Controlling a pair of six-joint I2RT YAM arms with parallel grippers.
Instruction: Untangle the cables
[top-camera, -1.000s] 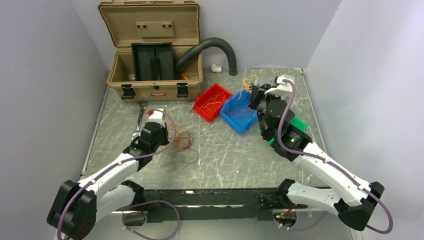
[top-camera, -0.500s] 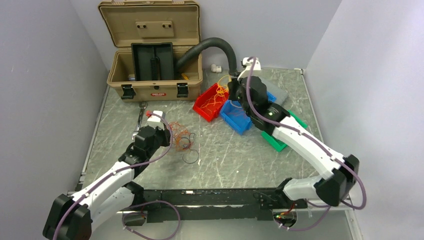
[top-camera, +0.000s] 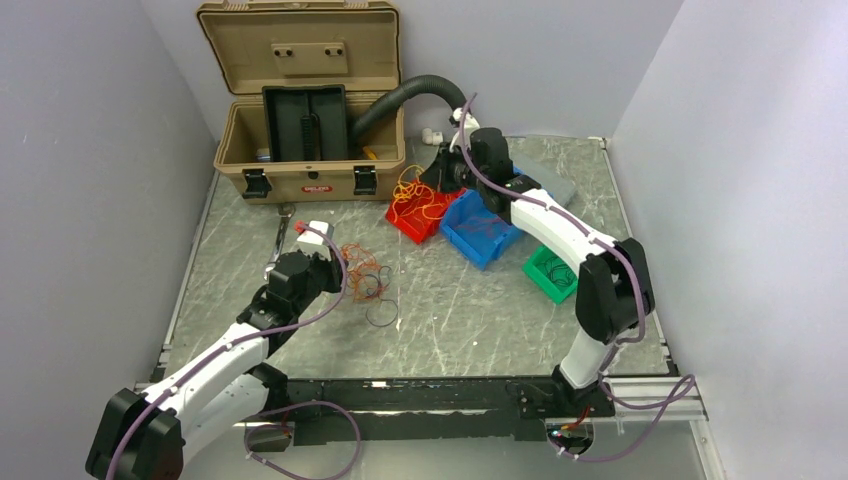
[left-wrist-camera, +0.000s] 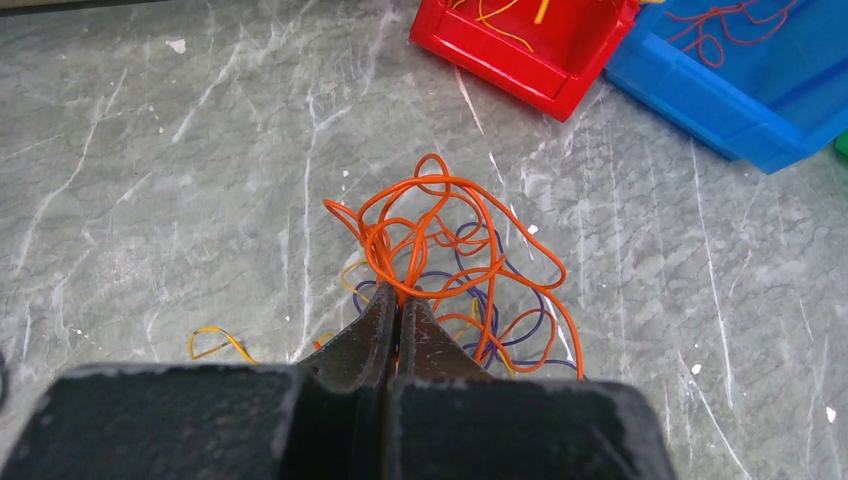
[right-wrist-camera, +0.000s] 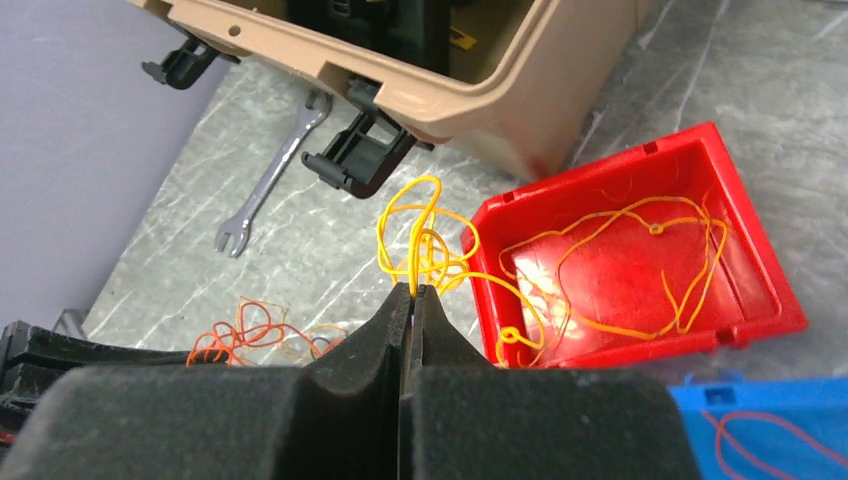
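On the table (top-camera: 450, 320), sorting looked partly done. From 12 to 4 o'clock around centre sat three bins. The red bin (top-camera: 404, 222) held yellow strands and the blue bin (top-camera: 470, 240) a red strand or two. The green bin (top-camera: 540, 272) held something dark, hard to tell. At 9 o'clock the tangle (top-camera: 362, 278) of orange and dark cables lay unsorted. The right gripper (right-wrist-camera: 412, 296) was clenched on a yellow cable (right-wrist-camera: 413, 255) by the red bin's 9 o'clock edge. The left gripper (left-wrist-camera: 398, 305) pinched an orange cable (left-wrist-camera: 383, 250) in the tangle.
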